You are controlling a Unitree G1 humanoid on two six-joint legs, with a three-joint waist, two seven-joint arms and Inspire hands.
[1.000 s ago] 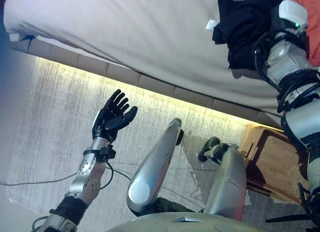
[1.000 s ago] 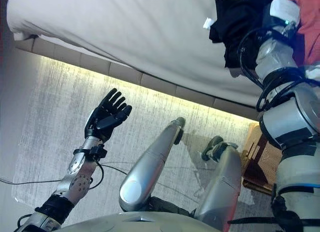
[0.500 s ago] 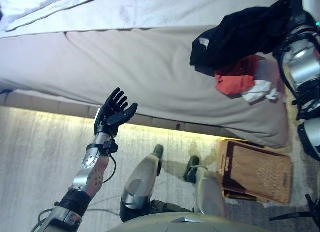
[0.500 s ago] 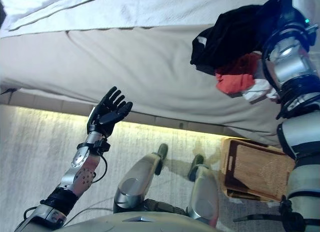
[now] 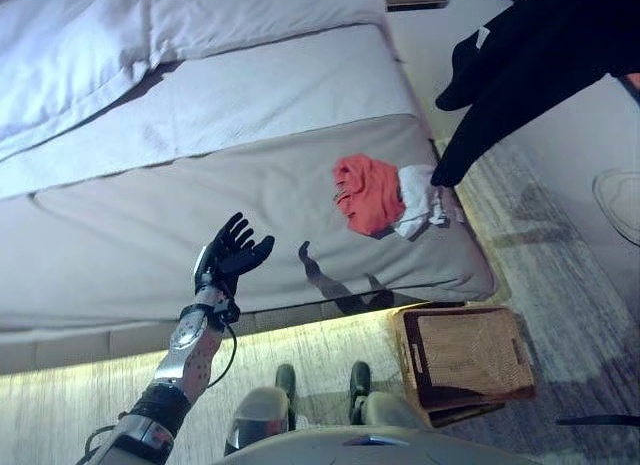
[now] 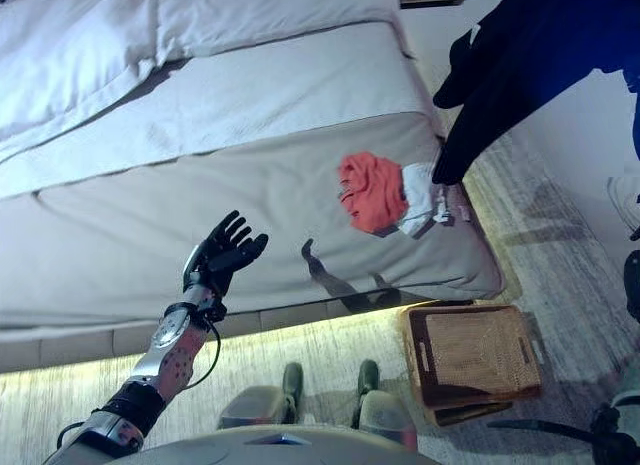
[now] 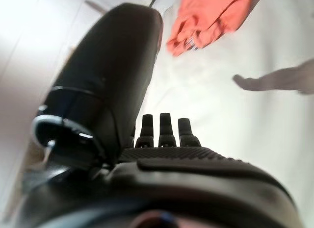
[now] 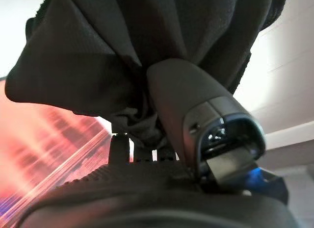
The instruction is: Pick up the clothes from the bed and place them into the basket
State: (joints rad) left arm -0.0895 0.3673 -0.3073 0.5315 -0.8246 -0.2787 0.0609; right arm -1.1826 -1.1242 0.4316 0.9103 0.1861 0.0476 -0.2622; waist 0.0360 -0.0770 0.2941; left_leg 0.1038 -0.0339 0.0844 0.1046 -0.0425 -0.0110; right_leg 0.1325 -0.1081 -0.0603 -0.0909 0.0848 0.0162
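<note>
A black garment (image 5: 530, 70) hangs in the air at the upper right, beyond the bed's right end. In the right wrist view my right hand (image 8: 186, 115) is curled round this black cloth (image 8: 98, 56). A red garment (image 5: 366, 192) and a white one (image 5: 418, 209) lie bunched together on the grey bed (image 5: 150, 225) near its front right corner. The wicker basket (image 5: 463, 357) stands on the floor below that corner. My left hand (image 5: 233, 255) is open and empty, raised over the bed's front edge; it also shows in the left wrist view (image 7: 162, 135).
White pillows and a folded sheet (image 5: 120, 45) lie at the far left of the bed. A lit strip runs under the bed's front edge (image 5: 300, 330). Pale floor (image 5: 570, 235) lies to the right of the bed.
The camera has swung, so the whole scene shifted. The black garment has been lifted off the red and white pile and now hangs in the air. The left hand keeps its raised pose.
</note>
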